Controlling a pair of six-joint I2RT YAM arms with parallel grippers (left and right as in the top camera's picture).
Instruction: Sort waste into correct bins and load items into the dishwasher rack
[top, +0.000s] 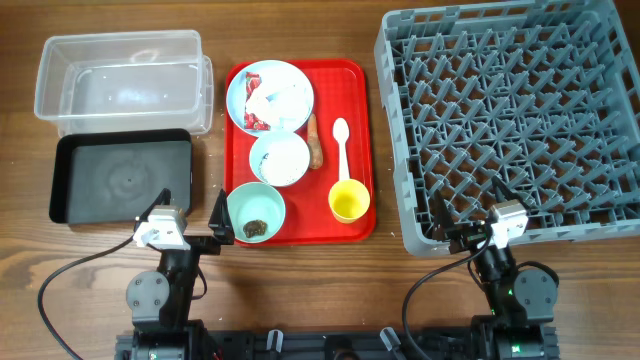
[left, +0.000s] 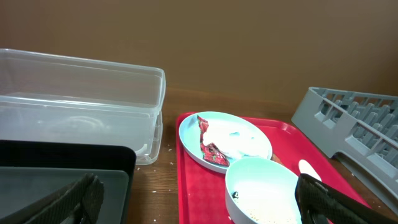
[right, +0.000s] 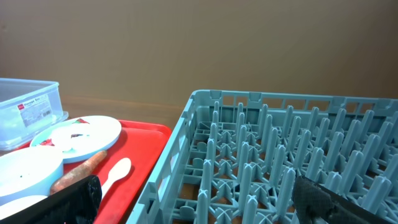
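Far left, the tub (top: 120, 90) and, nearer, the black tray (top: 120, 180) hold nothing, and the left jaws stand spread and unladen at that tray's near right corner. On the red tray (top: 300, 222) the waste lies unsorted: white paper (top: 285, 95) and red scraps (top: 255, 120) on the plate (top: 236, 85), grains (top: 280, 160) in the blue bowl (top: 252, 158), a dark lump (top: 256, 229) in the mint bowl (top: 235, 200) and a sausage (top: 314, 145). It is best cleared before any dish is lifted. Right, the rack (top: 395, 150) is unloaded on the bench, the right jaws spread and unladen at its near edge.
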